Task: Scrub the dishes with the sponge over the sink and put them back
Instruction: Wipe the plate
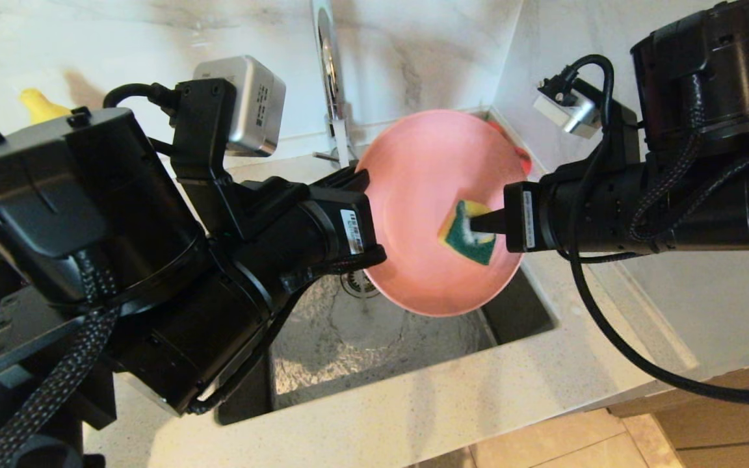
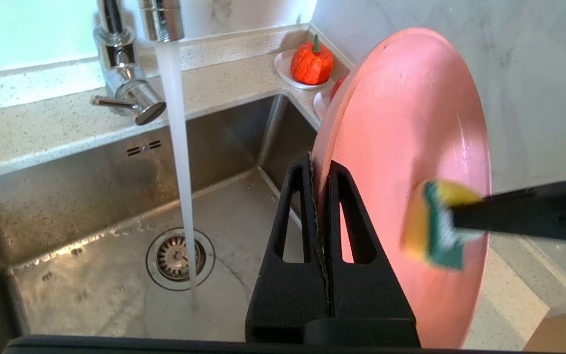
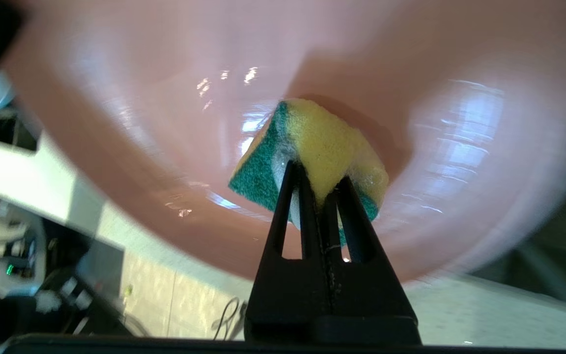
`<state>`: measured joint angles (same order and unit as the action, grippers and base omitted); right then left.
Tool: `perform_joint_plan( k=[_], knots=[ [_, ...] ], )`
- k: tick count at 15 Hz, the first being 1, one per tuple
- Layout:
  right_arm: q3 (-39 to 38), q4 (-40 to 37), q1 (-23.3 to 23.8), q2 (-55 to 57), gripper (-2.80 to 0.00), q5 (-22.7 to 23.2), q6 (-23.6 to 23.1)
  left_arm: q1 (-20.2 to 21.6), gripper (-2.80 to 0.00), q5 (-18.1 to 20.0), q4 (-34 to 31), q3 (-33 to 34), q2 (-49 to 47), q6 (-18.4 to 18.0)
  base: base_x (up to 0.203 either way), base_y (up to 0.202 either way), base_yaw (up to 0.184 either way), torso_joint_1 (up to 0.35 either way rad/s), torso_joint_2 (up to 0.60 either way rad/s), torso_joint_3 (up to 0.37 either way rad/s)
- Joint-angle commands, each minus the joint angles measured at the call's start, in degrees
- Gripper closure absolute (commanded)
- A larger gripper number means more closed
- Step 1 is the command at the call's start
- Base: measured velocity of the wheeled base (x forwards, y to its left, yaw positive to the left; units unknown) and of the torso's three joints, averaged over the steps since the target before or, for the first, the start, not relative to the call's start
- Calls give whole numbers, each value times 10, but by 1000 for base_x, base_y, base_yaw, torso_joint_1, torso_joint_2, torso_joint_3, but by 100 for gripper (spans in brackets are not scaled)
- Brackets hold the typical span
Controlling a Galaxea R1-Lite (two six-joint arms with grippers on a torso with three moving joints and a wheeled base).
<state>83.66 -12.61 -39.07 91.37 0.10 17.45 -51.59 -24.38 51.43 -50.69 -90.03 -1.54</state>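
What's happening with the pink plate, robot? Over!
Left gripper jaws shut on pink plate rim, held tilted over sink. Right gripper jaws shut on sponge, pressed to plate face. Faucet running. Nothing blocking.

The left arm reaches in from the left, its forearm angled toward the middle of the scene. The left gripper (image 2: 320,169) has its fingers (image 2: 297,216) pinched together on the rim of the pink plate (image 1: 426,195), holding it tilted on edge. The right arm comes in level from the right. The right gripper (image 3: 316,179) clamps the sponge (image 3: 322,147) between closed fingers (image 3: 288,206), pressing it against the plate's face.
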Motion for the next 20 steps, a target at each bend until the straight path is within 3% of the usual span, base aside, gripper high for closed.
perform_joint_plan(
  k=[1, 11, 20],
  knots=[
    [-18, 25, 21, -15, 0, 0, 2, 0, 0, -2, 2, 3, 6, 0, 0, 0, 0, 0, 0, 0],
    [4, 72, 30, -15, 0, 1, -7, -5, 0, 2, 6, 54, -1, -4, 0, 0, 0, 0, 0, 0],
    [9, 72, -32, -6, 0, 9, -29, -11, 0, 2, 7, 30, -17, -2, 0, 0, 0, 0, 0, 0]
  ],
)
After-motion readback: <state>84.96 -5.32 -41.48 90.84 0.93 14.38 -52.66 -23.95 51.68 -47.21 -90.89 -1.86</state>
